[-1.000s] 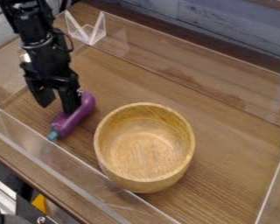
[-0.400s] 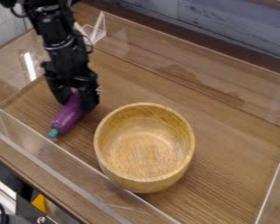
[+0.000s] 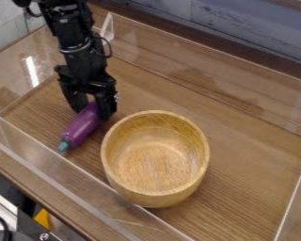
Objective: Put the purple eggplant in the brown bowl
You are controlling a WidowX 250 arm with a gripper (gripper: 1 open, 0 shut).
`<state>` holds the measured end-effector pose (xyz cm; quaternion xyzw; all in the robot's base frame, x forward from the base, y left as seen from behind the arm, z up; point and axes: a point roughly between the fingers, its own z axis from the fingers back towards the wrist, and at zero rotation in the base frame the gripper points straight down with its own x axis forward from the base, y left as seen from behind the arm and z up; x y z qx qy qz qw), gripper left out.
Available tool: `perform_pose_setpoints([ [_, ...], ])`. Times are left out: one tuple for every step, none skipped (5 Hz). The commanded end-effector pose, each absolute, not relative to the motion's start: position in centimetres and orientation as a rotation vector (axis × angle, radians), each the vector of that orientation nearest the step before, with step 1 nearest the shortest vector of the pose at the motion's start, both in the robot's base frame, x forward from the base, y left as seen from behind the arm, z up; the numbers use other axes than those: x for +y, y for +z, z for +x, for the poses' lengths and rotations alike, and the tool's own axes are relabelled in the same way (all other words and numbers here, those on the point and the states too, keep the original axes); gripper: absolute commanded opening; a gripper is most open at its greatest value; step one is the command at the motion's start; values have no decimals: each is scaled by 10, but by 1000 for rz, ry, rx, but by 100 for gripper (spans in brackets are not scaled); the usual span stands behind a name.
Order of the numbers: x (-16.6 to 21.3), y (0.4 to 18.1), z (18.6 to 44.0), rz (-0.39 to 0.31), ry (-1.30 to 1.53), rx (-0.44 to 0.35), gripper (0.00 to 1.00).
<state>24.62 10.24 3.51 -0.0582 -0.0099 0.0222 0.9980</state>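
So there's this matte black robot gripper (image 3: 90, 103), all chunky angular segments, reaching down from the far left over a brown wooden tabletop (image 3: 222, 89). Its pincer is spread wide, with the tips down around the far, plump end of a glossy purple toy eggplant (image 3: 83, 125). Can't really tell from this angle whether either tip is actually touching the skin, tbh.

The eggplant is lying on the wood on the left side of the table, outside the bowl. It's a smooth, stretched-out shape, set at a slant, with its teal-blue stem tip (image 3: 64, 146) pointing near and left, and the fat end going off far and right under the gripper.

Just to the right of it is the big light-brown wooden bowl (image 3: 154, 160), upright, with a thick rounded rim, straight-ish sides and grain showing on the inside. It's way bigger than the eggplant, lol.

Tabletop has a fine streaky grain and a soft sheen. There's a pale strip (image 3: 128, 229) along the near left edge, a thin white angular frame (image 3: 104, 33) on the far left behind the gripper, and a grayish wall (image 3: 260, 28) at the far right.
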Motion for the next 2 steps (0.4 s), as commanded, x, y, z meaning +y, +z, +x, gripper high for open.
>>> perform_pose_setpoints([
  [101, 56, 248, -89, 63, -81, 100],
  [102, 39, 244, -87, 46, -79, 100],
])
